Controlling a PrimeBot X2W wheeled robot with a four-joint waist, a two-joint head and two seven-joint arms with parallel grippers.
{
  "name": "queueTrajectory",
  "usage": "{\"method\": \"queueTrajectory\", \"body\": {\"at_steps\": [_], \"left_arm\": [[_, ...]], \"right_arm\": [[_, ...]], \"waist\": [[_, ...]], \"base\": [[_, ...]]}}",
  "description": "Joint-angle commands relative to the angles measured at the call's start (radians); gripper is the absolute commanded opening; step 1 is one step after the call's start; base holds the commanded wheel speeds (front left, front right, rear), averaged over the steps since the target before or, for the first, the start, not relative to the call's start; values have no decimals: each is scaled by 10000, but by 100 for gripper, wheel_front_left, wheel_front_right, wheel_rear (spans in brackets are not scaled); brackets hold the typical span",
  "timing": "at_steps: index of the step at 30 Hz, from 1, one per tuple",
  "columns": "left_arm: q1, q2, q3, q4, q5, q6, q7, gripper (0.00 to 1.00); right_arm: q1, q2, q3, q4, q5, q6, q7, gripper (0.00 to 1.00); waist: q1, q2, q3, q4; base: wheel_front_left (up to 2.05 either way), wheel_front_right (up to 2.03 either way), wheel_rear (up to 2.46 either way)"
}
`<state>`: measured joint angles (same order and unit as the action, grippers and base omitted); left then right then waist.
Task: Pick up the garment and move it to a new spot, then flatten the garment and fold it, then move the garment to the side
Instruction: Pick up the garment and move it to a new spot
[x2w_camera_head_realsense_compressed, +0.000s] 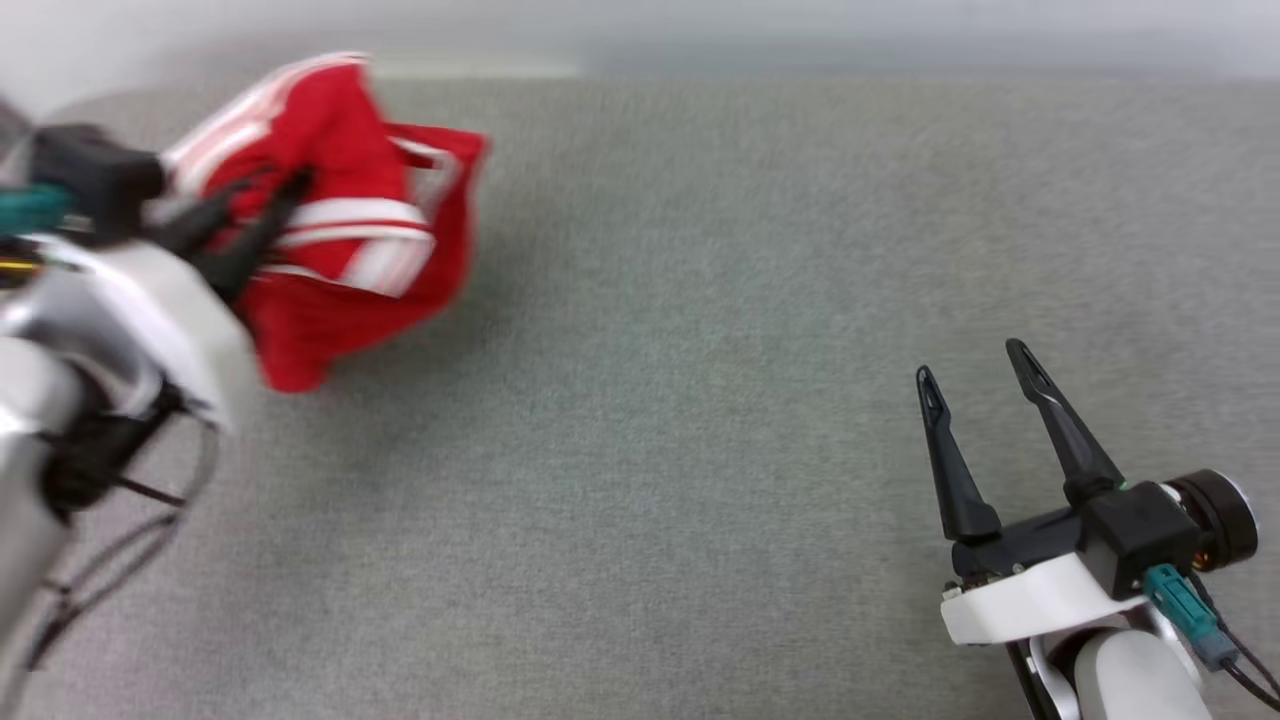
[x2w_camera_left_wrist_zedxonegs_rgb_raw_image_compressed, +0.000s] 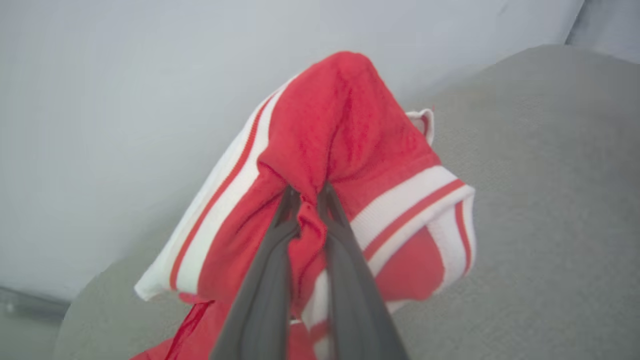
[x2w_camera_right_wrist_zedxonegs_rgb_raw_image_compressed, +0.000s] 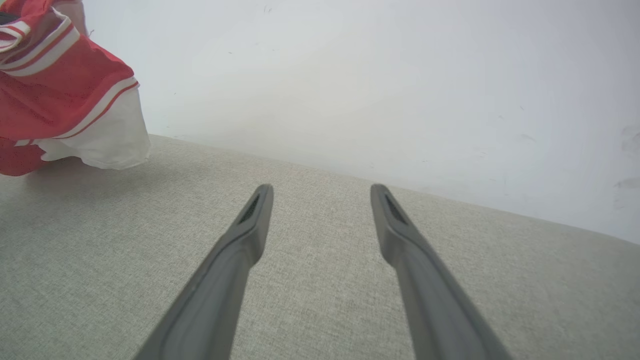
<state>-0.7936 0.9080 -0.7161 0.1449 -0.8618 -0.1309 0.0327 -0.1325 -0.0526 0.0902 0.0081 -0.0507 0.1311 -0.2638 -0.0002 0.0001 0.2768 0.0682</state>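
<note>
White arm shells (x2w_camera_head_realsense_compressed: 1010, 605), black wrist blocks (x2w_camera_head_realsense_compressed: 1140, 530), teal plugs (x2w_camera_head_realsense_compressed: 1180, 600), black cables (x2w_camera_head_realsense_compressed: 1250, 672), dark tapered tool fingers (x2w_camera_head_realsense_compressed: 955, 470).

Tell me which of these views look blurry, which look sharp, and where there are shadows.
Head view: the jersey and left end effector are smeared with blur, while the right end effector is crisp. Left wrist view: slightly soft throughout, with even light. Right wrist view: sharp weave on the grey fabric surface, and a soft shadow beneath the jersey.
</note>
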Motion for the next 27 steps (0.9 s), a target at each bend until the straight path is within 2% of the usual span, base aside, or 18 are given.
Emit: {"method": "queueTrajectory", "body": {"at_steps": [1,4,9,14,18,19,20,21,24,27], "left_arm": [[-135,-373,-252,-177,155,13,-64,0],[-204,-1090,-844,-500,694,54,-72,0],[139,-2582,-1755,-656,1438,576,-273,0],[684,-4214,-2801,81,2003,732,-760,0],[1084,-5252,-3635,1069,2419,733,-987,0],[1225,-5470,-3759,1337,2408,747,-984,5],[1342,-5650,-3944,1588,2424,735,-940,36],[1409,-5789,-4097,1842,2513,717,-911,100],[1686,-6136,-4488,2435,2493,594,-870,100],[1842,-6310,-4482,2773,2387,556,-1185,100]], "right_arm": [[169,36,-56,5,93,-7,-14,100],[311,38,-162,-29,226,-7,-14,100],[395,40,-233,-84,297,-7,-15,100],[454,40,-329,-170,372,-7,-14,100],[480,42,-330,-204,381,-7,-14,100],[488,40,-328,-208,406,-7,-14,100],[503,42,-320,-207,414,-7,-14,100],[517,42,-327,-205,415,-7,-14,100],[533,41,-320,-208,438,-7,-14,100],[617,41,-338,-170,443,-7,-14,100]], "waist": [[2,-1,-557,-324],[2,-1,-831,-567],[2,-1,-998,-1150],[2,-1,-979,-1738],[2,-1,-916,-2098],[2,-1,-905,-2159],[2,-1,-902,-2209],[2,-1,-897,-2245],[2,-1,-908,-2291],[2,-1,-1008,-2212]], "base": [[0,0,0],[0,0,0],[0,0,0],[0,0,0],[0,0,0],[0,0,0],[0,0,0],[0,0,0],[0,0,0],[0,0,0]]}}
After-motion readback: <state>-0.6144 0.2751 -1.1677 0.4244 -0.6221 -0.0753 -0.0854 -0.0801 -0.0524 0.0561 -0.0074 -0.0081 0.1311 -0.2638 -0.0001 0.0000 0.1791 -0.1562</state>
